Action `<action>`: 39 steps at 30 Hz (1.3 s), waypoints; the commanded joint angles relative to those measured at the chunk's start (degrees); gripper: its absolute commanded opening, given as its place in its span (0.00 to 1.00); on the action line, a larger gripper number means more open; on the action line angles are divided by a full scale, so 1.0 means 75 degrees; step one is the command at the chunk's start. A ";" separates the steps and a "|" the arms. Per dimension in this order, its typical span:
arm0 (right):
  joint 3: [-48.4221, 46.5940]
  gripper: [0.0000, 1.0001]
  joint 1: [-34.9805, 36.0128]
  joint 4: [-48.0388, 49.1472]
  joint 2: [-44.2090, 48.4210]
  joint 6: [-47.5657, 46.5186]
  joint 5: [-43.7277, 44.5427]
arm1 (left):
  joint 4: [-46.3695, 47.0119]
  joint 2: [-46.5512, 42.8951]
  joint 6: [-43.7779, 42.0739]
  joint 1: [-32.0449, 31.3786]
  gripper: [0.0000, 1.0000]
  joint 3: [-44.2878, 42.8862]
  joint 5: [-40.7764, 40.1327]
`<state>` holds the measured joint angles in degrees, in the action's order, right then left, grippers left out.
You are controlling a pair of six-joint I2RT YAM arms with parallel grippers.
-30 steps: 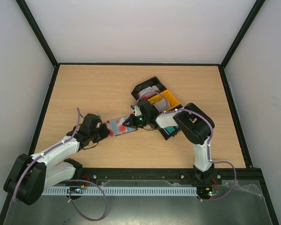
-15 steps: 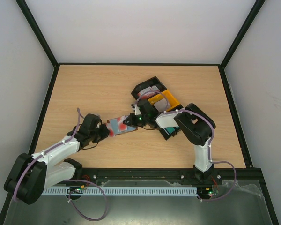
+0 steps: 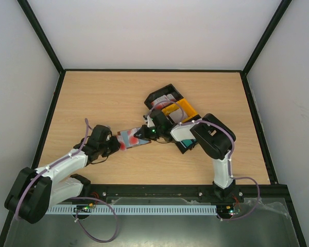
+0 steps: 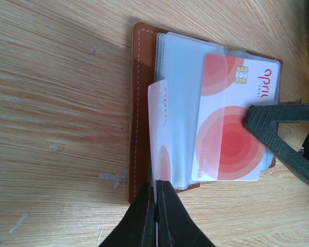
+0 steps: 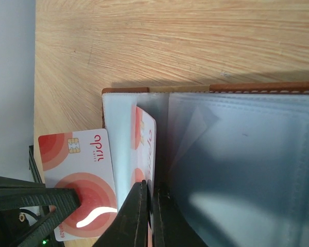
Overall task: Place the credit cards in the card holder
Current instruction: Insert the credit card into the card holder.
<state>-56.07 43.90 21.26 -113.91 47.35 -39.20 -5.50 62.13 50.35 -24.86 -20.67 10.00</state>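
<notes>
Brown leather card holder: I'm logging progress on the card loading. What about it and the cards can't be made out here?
- Top external: brown leather card holder too small; slots uncountable.
- Left wrist: left-hand red-and-white plastic card seen nearly edge-on; its face unreadable.
- Right wrist: holder's right part cut off by the frame edge.
- Top external: black-and-yellow bin tray partly hidden by the right arm; its contents uncountable.
</notes>
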 commanded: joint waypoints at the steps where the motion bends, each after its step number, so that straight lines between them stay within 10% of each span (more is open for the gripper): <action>1: 0.0004 0.03 0.0235 -0.0120 -0.0437 0.0139 -0.0126 | -0.0705 0.0189 -0.0080 -0.0048 0.02 0.0118 -0.0091; 10: -0.0191 0.12 0.0348 -0.0039 -0.0650 0.0196 -0.0134 | -0.0717 0.0154 -0.0103 -0.0048 0.02 0.0124 -0.0068; 20: -0.0171 0.50 0.0508 -0.1283 0.0259 -0.0066 0.1147 | -0.0907 -0.0028 -0.0148 -0.0048 0.02 -0.0010 -0.0016; 39: -0.2129 0.64 0.1995 -0.4505 -0.0317 -0.0670 0.4717 | -0.1187 0.0029 -0.0022 -0.0025 0.02 0.0020 -0.0050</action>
<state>-69.43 56.23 -4.23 -113.32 43.88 -11.40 -9.47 60.90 50.15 -25.10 -21.50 10.44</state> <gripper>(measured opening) 0.632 0.024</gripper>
